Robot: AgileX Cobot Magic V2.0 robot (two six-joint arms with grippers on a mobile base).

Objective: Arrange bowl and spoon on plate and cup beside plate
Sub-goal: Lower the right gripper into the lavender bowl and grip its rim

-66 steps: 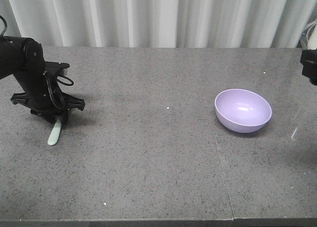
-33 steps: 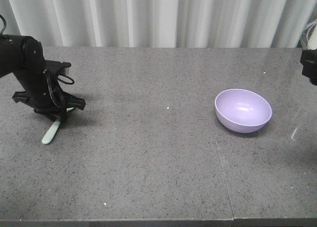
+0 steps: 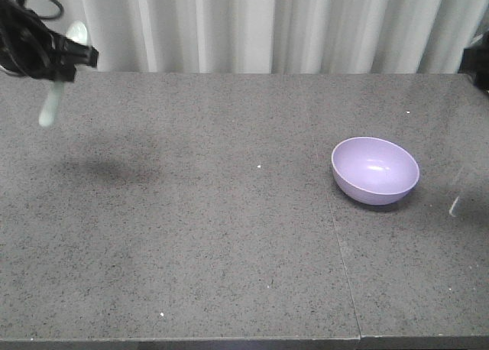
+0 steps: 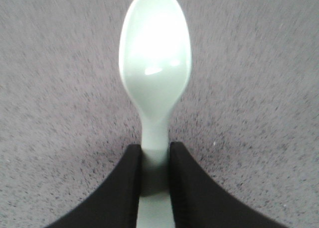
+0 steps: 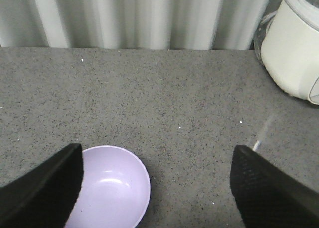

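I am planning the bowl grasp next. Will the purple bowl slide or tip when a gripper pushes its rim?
The lilac bowl looks like glossy plastic, so it is probably light and apt to slide on the table. Its rounded side narrows downward, so a rim push may rock it.

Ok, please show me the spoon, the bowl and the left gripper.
spoon (image 4: 155, 63): left wrist view, on its scoop.
bowl (image 3: 375, 169): front-facing view, on its inside.
left gripper (image 4: 155, 156): left wrist view, midway between its fingertips, shut on the spoon.
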